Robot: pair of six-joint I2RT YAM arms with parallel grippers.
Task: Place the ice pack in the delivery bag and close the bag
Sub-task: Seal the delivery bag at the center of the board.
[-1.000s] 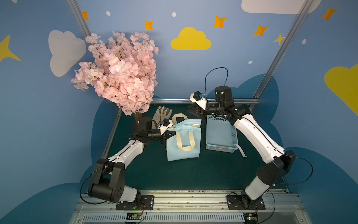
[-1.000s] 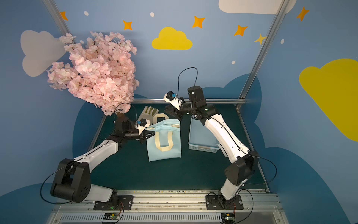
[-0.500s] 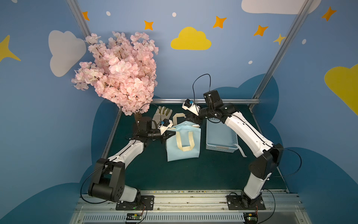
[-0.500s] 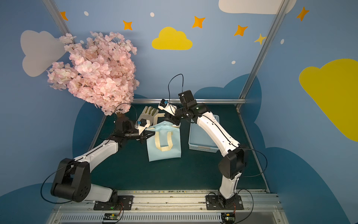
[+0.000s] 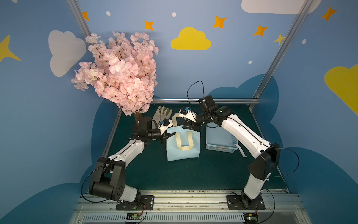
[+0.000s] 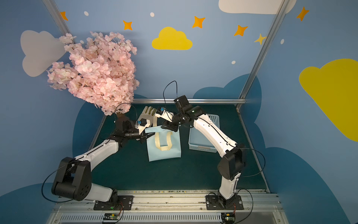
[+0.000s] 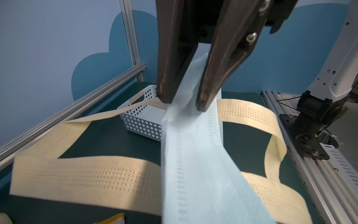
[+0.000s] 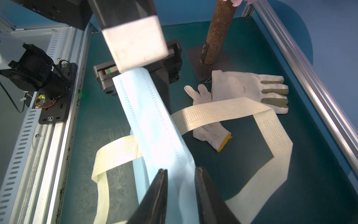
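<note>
the delivery bag (image 5: 183,149) stands upright on the green mat (image 5: 174,174) between the two arms, its mouth facing up, drawn shut; the left gripper (image 7: 183,102) is pressed together on the blue rim (image 7: 191,139) at its own end, pinching the cloth; the right gripper (image 8: 180,170) straddles the same rim at the other end, jaws apart with the cloth running between them, though whether a pad touches it is hard to tell; the rim's long axis runs straight from one gripper to the other, so the right one looks to be pressing the mouth shut; no ice pack shows in any view, nor in the visible part of the basket (image 5: 220,139) beside the right arm
</note>
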